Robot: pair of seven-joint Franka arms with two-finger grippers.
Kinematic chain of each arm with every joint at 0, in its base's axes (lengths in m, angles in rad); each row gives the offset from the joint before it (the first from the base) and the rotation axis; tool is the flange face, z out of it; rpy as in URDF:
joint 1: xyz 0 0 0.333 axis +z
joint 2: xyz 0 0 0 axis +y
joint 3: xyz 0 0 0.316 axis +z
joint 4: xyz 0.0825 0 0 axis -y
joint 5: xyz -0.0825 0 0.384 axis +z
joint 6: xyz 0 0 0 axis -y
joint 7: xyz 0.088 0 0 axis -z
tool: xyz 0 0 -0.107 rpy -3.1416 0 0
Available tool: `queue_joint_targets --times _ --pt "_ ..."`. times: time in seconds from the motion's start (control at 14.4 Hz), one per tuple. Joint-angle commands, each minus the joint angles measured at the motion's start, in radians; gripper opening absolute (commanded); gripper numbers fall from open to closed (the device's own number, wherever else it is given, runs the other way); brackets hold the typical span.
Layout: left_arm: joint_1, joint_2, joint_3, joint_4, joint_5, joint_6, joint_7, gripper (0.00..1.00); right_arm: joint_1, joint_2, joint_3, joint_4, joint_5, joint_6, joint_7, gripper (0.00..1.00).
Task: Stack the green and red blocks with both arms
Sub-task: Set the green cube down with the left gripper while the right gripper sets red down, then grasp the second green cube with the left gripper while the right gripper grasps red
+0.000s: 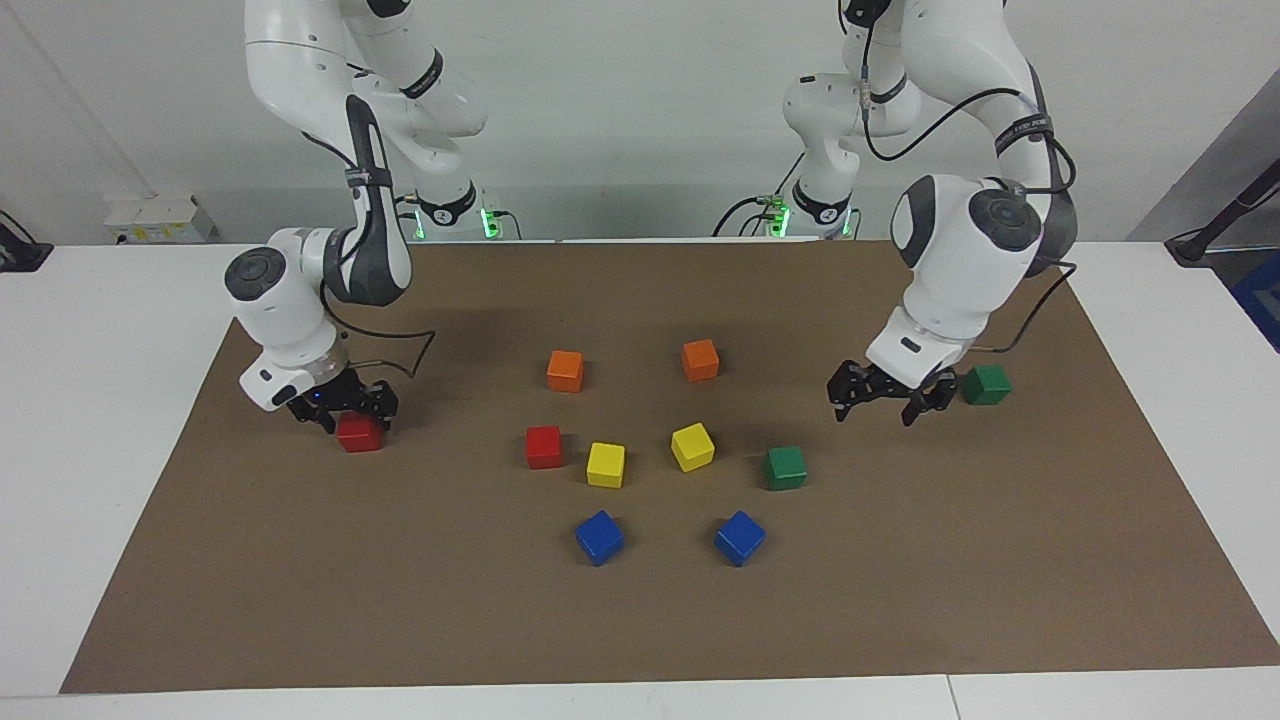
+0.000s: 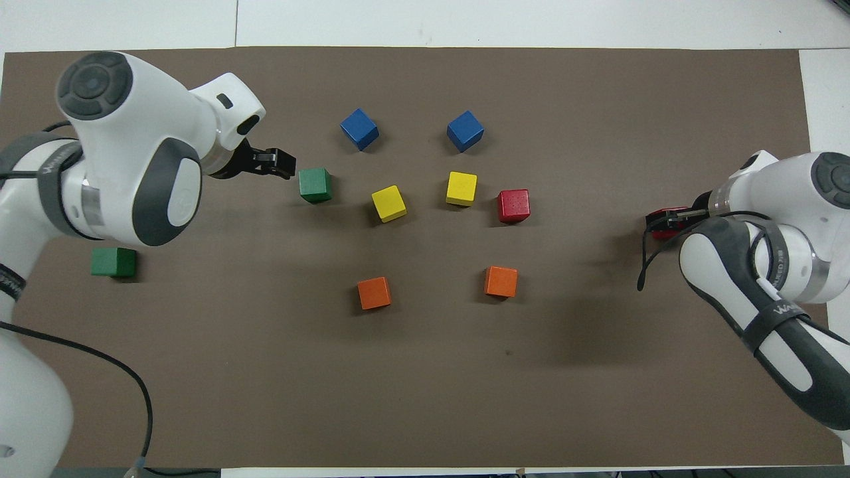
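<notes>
One red block [image 1: 360,435] [image 2: 657,230] lies on the brown mat at the right arm's end. My right gripper [image 1: 350,412] [image 2: 674,218] stands low over it, open, a finger on either side of its top. A second red block [image 1: 543,446] [image 2: 513,205] lies among the middle cubes. One green block [image 1: 986,385] [image 2: 113,261] lies alone at the left arm's end. Another green block [image 1: 786,467] [image 2: 315,184] lies in the middle group. My left gripper [image 1: 880,405] [image 2: 273,163] hangs open and empty over the mat between the two green blocks.
Two orange cubes [image 1: 565,370] [image 1: 700,360] lie nearer the robots than the middle group. Two yellow cubes [image 1: 605,465] [image 1: 692,446] lie between the middle red and green blocks. Two blue cubes [image 1: 599,537] [image 1: 739,538] lie farthest out. The mat [image 1: 640,620] covers the table.
</notes>
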Motion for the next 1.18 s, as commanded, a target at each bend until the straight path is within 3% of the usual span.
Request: queue_joint_targets --times 0.0,0.14,0.35,0.49,0.69,1.11 --pt "-0.04 0.062 0.02 0.032 0.042 0.06 -0.05 1.0 0.048 0.007 0.007 0.204 -0.04 -0.214 0.057 1.0" --pt "-0.054 0.087 0.02 0.032 0.042 0.075 -0.056 1.0 0.144 0.012 0.009 0.264 -0.042 -0.253 0.296 1.0" --pt "-0.065 0.102 0.021 0.006 0.05 0.127 -0.064 1.0 0.296 0.028 0.009 0.286 -0.044 -0.22 0.533 1.0" --pt "-0.063 0.102 0.021 -0.018 0.065 0.156 -0.066 1.0 0.385 0.09 0.007 0.362 -0.047 -0.218 0.65 1.0" --pt "-0.065 0.102 0.021 -0.058 0.065 0.198 -0.066 1.0 0.433 0.194 0.009 0.48 -0.076 -0.232 0.684 1.0" --pt "-0.068 0.102 0.021 -0.09 0.067 0.238 -0.082 0.97 0.433 0.256 0.018 0.406 -0.11 -0.051 0.633 1.0"
